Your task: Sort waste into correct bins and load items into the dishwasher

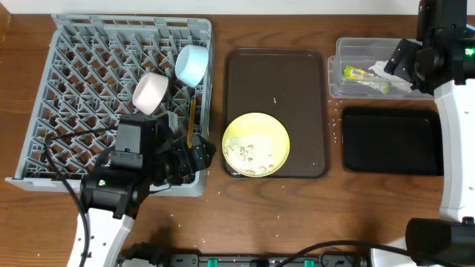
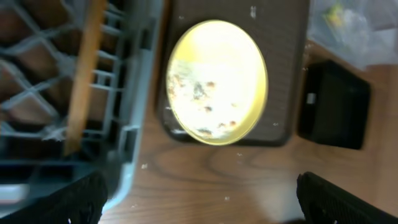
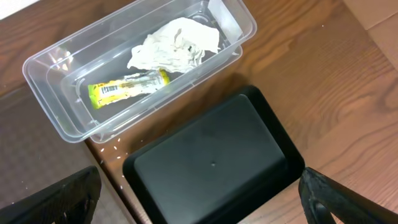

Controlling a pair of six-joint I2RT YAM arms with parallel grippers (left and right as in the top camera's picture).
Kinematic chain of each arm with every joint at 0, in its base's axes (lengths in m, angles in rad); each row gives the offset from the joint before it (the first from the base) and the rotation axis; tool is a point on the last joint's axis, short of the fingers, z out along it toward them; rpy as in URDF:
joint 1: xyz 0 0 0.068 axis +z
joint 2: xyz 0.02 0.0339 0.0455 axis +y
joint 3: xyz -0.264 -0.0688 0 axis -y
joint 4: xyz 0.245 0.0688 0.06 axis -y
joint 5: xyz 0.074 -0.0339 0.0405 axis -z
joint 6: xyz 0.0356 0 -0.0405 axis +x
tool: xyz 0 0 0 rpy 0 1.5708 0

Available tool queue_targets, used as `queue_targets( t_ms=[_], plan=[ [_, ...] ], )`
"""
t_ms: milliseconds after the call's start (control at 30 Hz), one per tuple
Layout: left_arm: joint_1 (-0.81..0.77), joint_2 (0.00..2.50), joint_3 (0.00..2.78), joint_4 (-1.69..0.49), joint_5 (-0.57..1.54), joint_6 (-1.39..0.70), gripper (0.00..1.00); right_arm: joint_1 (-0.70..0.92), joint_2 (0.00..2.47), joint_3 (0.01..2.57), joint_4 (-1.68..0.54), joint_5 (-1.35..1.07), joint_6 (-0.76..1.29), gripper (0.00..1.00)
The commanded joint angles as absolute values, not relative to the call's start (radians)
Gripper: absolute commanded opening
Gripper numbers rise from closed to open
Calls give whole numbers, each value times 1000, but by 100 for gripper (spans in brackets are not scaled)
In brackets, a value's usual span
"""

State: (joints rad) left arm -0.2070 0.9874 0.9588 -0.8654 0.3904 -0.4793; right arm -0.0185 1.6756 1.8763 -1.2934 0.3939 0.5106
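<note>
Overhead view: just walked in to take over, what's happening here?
The dish rack holds a blue bowl, a pinkish-white bowl and chopsticks. The napkin and wrapper lie in the clear tub; the black tray is empty. The yellow plate, crumbs on it, sits on the brown tray. The left gripper, by the rack, and the right gripper, above the bins, are open.
</note>
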Motion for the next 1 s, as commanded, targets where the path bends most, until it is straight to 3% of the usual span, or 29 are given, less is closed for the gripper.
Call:
queue_targets(
  t_ms=[0, 533, 967],
  plan=[
    [-251, 986, 1045, -899, 191, -484, 98, -19, 1675, 1873, -1294, 414, 500, 99],
    [-472, 1143, 1114, -950, 54, -480, 98, -19, 1675, 1873, -1294, 414, 500, 99],
    [-494, 1171, 1132, -898, 51, -480, 98, -19, 1675, 1873, -1294, 414, 500, 99]
  ],
)
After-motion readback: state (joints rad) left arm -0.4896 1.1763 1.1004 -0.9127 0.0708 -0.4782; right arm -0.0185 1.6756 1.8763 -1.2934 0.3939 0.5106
